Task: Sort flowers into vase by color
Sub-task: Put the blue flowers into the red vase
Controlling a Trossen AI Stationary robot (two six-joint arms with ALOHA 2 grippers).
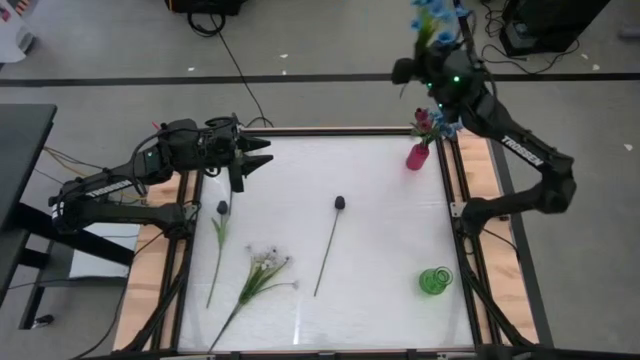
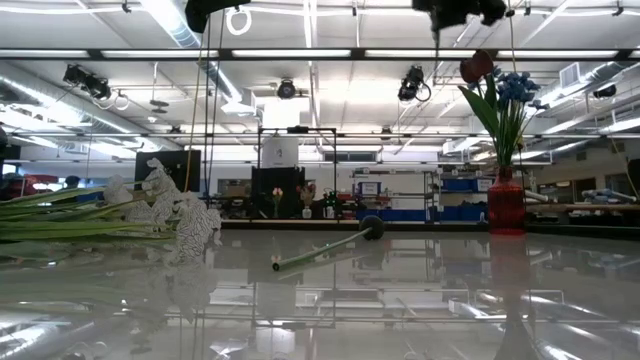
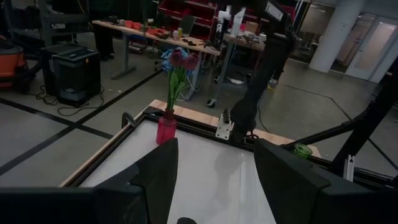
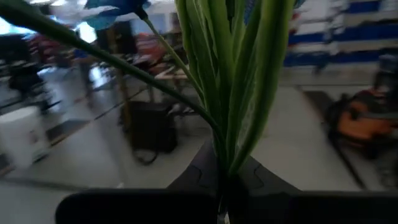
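The blue flower (image 1: 432, 22) is clamped by its green stem in the right end effector (image 1: 438, 62), held high beyond the desk's far right corner, blooms pointing away from the desk. In the right wrist view the stem and leaves (image 4: 233, 81) rise straight out from between the closed fingers.

The red vase (image 1: 417, 155) stands at the far right corner of the desk (image 1: 380, 230) and already holds a red-pink bud w/ blue clusters (image 2: 500, 90). The green vase (image 1: 435, 281) sits near the right edge toward the near side; contents cannot be told.

Remaining on the desk: one dark-bud stem (image 1: 329, 248) at centre, a second dark-bud stem (image 1: 217, 250) near the left edge, and a white cluster flower (image 1: 258, 275) just beside it toward the near left.

The left end effector (image 1: 255, 155) hovers over the far left part of the desk, fingers spread, holding nothing.

Step in hand (est.): transfer of the blue flower to a vase. Next move calls for lowering the stem tip-first over the red vase mouth, approx. vertical, then releasing. Risk: stem catches flowers already inside.
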